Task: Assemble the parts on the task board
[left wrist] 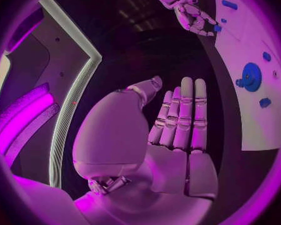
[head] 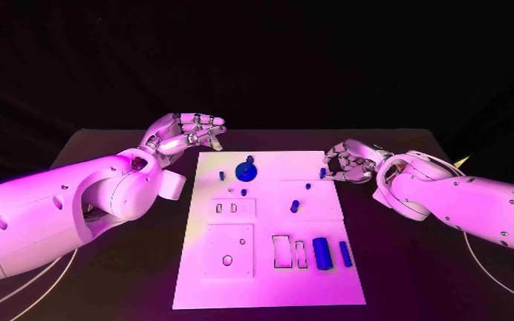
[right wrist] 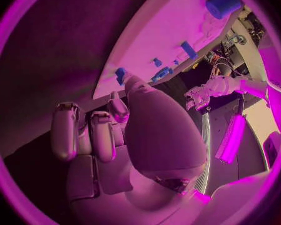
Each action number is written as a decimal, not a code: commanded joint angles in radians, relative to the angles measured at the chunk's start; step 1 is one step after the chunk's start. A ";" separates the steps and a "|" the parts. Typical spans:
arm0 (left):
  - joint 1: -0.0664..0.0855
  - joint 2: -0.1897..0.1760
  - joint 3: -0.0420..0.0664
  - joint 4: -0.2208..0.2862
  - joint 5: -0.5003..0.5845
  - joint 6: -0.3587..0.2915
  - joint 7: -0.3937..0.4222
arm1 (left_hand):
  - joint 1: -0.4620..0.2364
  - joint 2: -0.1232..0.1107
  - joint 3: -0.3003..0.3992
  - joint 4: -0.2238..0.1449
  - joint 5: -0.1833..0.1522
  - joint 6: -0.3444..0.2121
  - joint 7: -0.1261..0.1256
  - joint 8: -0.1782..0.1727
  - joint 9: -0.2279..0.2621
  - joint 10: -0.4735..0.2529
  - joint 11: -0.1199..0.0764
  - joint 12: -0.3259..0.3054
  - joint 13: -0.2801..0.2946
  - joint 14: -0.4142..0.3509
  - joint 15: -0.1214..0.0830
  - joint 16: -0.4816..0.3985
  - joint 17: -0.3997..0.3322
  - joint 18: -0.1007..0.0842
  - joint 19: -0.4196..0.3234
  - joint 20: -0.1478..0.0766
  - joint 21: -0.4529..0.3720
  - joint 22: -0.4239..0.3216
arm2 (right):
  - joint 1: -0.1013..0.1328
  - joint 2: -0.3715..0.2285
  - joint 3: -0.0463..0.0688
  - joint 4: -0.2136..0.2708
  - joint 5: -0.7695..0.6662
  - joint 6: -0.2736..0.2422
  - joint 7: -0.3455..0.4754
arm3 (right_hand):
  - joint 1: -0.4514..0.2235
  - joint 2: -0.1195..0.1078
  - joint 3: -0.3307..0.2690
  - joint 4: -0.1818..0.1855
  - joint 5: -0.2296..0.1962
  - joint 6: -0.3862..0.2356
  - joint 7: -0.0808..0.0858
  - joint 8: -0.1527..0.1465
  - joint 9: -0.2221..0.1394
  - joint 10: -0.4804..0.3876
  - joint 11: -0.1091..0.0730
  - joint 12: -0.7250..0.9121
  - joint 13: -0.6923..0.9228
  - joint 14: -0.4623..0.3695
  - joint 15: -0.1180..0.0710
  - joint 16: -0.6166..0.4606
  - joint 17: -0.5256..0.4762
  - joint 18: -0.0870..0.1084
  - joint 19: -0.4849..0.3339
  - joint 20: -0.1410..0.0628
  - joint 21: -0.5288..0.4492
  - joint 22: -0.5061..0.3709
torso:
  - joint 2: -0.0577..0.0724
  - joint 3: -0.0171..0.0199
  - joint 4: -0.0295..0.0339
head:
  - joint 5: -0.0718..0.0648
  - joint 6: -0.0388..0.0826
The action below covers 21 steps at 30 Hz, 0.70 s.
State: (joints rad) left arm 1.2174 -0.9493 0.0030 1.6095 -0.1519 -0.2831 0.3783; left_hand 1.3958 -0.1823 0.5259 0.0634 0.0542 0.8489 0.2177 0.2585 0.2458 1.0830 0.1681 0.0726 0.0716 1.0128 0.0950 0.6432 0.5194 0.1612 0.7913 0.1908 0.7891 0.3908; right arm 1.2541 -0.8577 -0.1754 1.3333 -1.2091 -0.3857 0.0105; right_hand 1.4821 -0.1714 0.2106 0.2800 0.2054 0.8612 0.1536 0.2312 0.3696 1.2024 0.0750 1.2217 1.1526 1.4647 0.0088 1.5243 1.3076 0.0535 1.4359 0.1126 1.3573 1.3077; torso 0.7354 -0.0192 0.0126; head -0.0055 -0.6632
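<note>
Nearest me, two blue cylinders point(head: 331, 253) lie on the task board point(head: 268, 291), well short of both hands. My right hand point(head: 348, 162) reaches for a small blue part point(head: 322, 172) at the board's edge; I should seat it squarely. My left hand point(head: 189, 133) hovers beyond, fingers loosely spread, holding nothing.

Smooth white arm shells, silver segmented left hand point(head: 188, 134), right hand point(head: 351, 161)

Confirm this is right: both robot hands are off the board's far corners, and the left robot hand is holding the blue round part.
Not quite. The left robot hand holds nothing: the head view shows the blue round part lying on the task board. The left wrist view shows the fingers straight and bare. Both hands, including the right robot hand, are near the far corners.
</note>
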 commanded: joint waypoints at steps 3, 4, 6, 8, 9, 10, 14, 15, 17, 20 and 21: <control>0.000 0.000 0.001 0.001 -0.001 0.017 0.009 | -0.001 0.009 0.002 -0.001 0.001 -0.005 0.020 -0.004 0.002 -0.009 -0.001 -0.006 0.000 -0.006 0.001 0.007 0.001 0.018 -0.009 0.003 0.008 0.002 | -0.001 0.002 0.000 0.005 -0.002 0.030 0.013 | 0.008 -0.001 0.010 0.001 0.005 0.012 0.000 0.008 0.000 0.010 -0.003 0.006 0.002 0.083 -0.006 0.003 0.174 -0.002 0.004 -0.001 0.005 0.136 | -0.001 0.0001 -0.0008 | 0.000 -0.002; 0.000 0.000 0.001 0.000 -0.001 0.017 0.009 | -0.001 0.009 0.002 -0.001 0.001 -0.005 0.020 -0.004 0.002 -0.009 -0.001 -0.006 0.000 -0.006 0.001 0.007 0.001 0.018 -0.009 0.003 0.008 0.002 | -0.001 0.002 0.000 0.006 -0.002 0.032 0.013 | 0.008 -0.001 0.011 0.001 0.006 0.013 -0.001 0.008 0.000 0.011 -0.004 0.007 0.003 0.083 -0.007 0.003 0.174 -0.002 0.005 -0.002 0.005 0.136 | -0.001 0.0001 -0.0010 | 0.001 -0.002; 0.000 0.000 0.000 0.000 -0.001 0.017 0.009 | -0.001 0.009 0.002 -0.001 0.001 -0.005 0.020 -0.004 0.002 -0.009 -0.001 -0.006 0.000 -0.006 0.001 0.007 0.001 0.018 -0.009 0.003 0.008 0.002 | -0.001 0.003 0.000 0.008 -0.004 0.037 0.012 | 0.008 -0.002 0.014 0.001 0.006 0.016 -0.002 0.010 0.000 0.012 -0.005 0.008 0.004 0.083 -0.008 0.003 0.174 -0.002 0.005 -0.002 0.006 0.137 | -0.001 -0.0001 -0.0013 | 0.000 -0.002; 0.000 0.000 0.000 0.000 -0.001 0.017 0.009 | -0.001 0.009 0.002 -0.001 0.001 -0.005 0.020 -0.004 0.002 -0.009 -0.001 -0.006 0.000 -0.006 0.001 0.007 0.001 0.018 -0.009 0.003 0.008 0.002 | -0.001 0.003 0.000 0.009 -0.006 0.041 0.011 | 0.008 -0.002 0.017 0.001 0.006 0.018 -0.003 0.011 0.000 0.014 -0.006 0.008 0.005 0.083 -0.009 0.003 0.173 -0.002 0.006 -0.003 0.007 0.137 | -0.001 -0.0002 -0.0004 | -0.001 -0.003; 0.000 0.000 0.000 0.000 -0.001 0.018 0.008 | -0.001 0.009 0.002 -0.001 0.001 -0.005 0.020 -0.004 0.002 -0.009 -0.001 -0.006 0.000 -0.006 0.001 0.007 0.001 0.018 -0.009 0.003 0.008 0.002 | -0.001 0.003 0.000 0.010 -0.007 0.044 0.011 | 0.008 -0.002 0.017 0.001 0.006 0.018 -0.003 0.011 0.000 0.014 -0.006 0.008 0.005 0.083 -0.009 0.003 0.173 -0.002 0.006 -0.003 0.007 0.137 | -0.001 -0.0002 -0.0002 | -0.002 -0.003; 0.000 0.000 0.000 0.000 -0.001 0.018 0.008 | -0.001 0.009 0.002 -0.001 0.001 -0.005 0.020 -0.004 0.002 -0.009 -0.001 -0.006 0.000 -0.006 0.001 0.007 0.001 0.018 -0.009 0.003 0.008 0.002 | -0.001 0.003 0.000 0.011 -0.008 0.047 0.010 | 0.008 -0.002 0.017 0.001 0.006 0.018 -0.003 0.011 0.000 0.014 -0.006 0.008 0.005 0.083 -0.009 0.003 0.173 -0.002 0.006 -0.003 0.007 0.137 | -0.001 0.0001 0.0001 | -0.002 -0.003; 0.000 -0.001 0.000 0.000 -0.001 0.018 0.007 | -0.001 0.009 0.002 -0.001 0.001 -0.005 0.020 -0.004 0.002 -0.009 -0.001 -0.006 0.000 -0.006 0.001 0.007 0.001 0.018 -0.009 0.003 0.008 0.002 | -0.001 0.003 0.000 0.013 -0.011 0.057 0.007 | 0.008 -0.003 0.017 0.001 0.006 0.019 -0.003 0.011 0.000 0.013 -0.006 0.007 0.003 0.083 -0.009 0.003 0.174 -0.003 0.006 -0.003 0.007 0.138 | -0.001 0.0000 0.0001 | -0.003 -0.002; 0.000 -0.001 0.000 0.000 -0.001 0.018 0.007 | -0.001 0.009 0.002 -0.001 0.001 -0.005 0.020 -0.004 0.002 -0.009 -0.001 -0.006 0.000 -0.006 0.001 0.007 0.001 0.018 -0.009 0.003 0.008 0.002 | -0.001 0.003 0.000 0.013 -0.011 0.058 0.007 | 0.008 -0.003 0.017 0.001 0.006 0.019 -0.003 0.011 0.000 0.013 -0.006 0.007 0.003 0.083 -0.009 0.003 0.174 -0.003 0.006 -0.003 0.007 0.138 | -0.002 0.0000 -0.0002 | -0.004 -0.002; 0.000 -0.001 0.000 0.000 -0.001 0.018 0.007 | -0.001 0.009 0.002 -0.001 0.001 -0.005 0.020 -0.004 0.002 -0.009 -0.001 -0.006 0.000 -0.006 0.001 0.007 0.001 0.018 -0.009 0.003 0.008 0.002 | -0.002 0.004 0.000 0.014 -0.012 0.062 0.007 | 0.006 -0.005 0.018 0.002 0.006 0.020 -0.004 0.012 -0.001 0.015 -0.006 0.009 0.005 0.083 -0.009 0.003 0.173 -0.003 0.007 -0.004 0.008 0.139 | -0.002 -0.0004 -0.0002 | -0.004 -0.002; 0.000 -0.001 0.000 0.000 -0.001 0.017 0.006 | -0.001 0.009 0.002 -0.001 0.001 -0.005 0.020 -0.004 0.002 -0.009 -0.001 -0.006 0.000 -0.006 0.001 0.007 0.001 0.018 -0.009 0.003 0.008 0.002 | -0.002 0.005 0.000 0.015 -0.013 0.066 0.005 | 0.003 -0.005 0.019 0.003 0.006 0.021 -0.004 0.012 -0.001 0.017 -0.007 0.010 0.006 0.083 -0.010 0.003 0.173 -0.003 0.007 -0.004 0.008 0.139 | -0.001 -0.0004 -0.0003 | -0.004 0.000; 0.000 -0.001 0.000 0.000 -0.001 0.018 0.006 | -0.001 0.009 0.002 -0.001 0.001 -0.005 0.020 -0.004 0.002 -0.009 -0.001 -0.006 0.000 -0.006 0.001 0.007 0.001 0.018 -0.009 0.003 0.008 0.002 | -0.002 0.006 0.000 0.015 -0.014 0.066 0.004 | 0.001 -0.004 0.021 0.004 0.006 0.023 -0.005 0.013 -0.001 0.018 -0.007 0.011 0.007 0.083 -0.010 0.002 0.172 -0.003 0.008 -0.005 0.009 0.140 | -0.001 -0.0002 -0.0004 | -0.004 0.001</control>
State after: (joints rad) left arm 1.2174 -0.9510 0.0029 1.6077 -0.1519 -0.2822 0.3774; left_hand 1.3959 -0.1823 0.5259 0.0634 0.0542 0.8489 0.2177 0.2585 0.2465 1.0830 0.1681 0.0726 0.0716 1.0129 0.0951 0.6471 0.5194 0.1613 0.7877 0.1945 0.7936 0.3919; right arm 1.2533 -0.8532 -0.1754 1.3458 -1.2109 -0.3466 0.0103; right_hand 1.4821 -0.1714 0.2284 0.2841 0.2054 0.8767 0.1497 0.2398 0.3696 1.2146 0.0688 1.2255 1.1581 1.4685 0.0050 1.5243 1.3074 0.0534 1.4396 0.1089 1.3618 1.3075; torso 0.7340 -0.0194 0.0122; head -0.0095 -0.6636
